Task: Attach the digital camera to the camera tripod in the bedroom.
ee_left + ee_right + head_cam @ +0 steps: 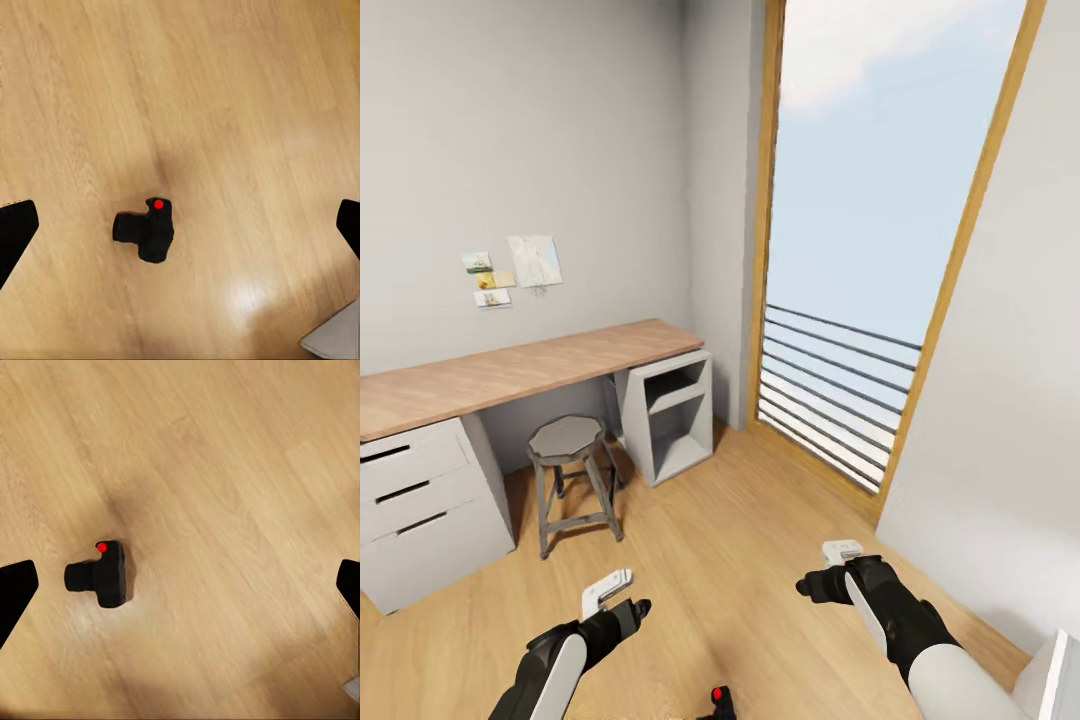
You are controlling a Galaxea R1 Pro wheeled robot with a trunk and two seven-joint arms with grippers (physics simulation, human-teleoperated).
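Here the light wood floor (740,560) runs to a tall window (870,200) with a dark railing, between grey-white walls. A wooden worktop (510,375) spans white drawers (420,500) and an open cubby, with a round stool (568,470) beneath it. The digital camera (147,231) lies alone on the floor, barely visible at the head view's bottom edge between both arms, yet whole in each wrist view, red button up. The left gripper (622,600) and right gripper (822,572) hover with jaws released, holding nothing.

The camera (721,700) is located on the floor (740,560) between the two arms. A stool (568,470) is positioned under the desk (510,370), left of the window (860,250).
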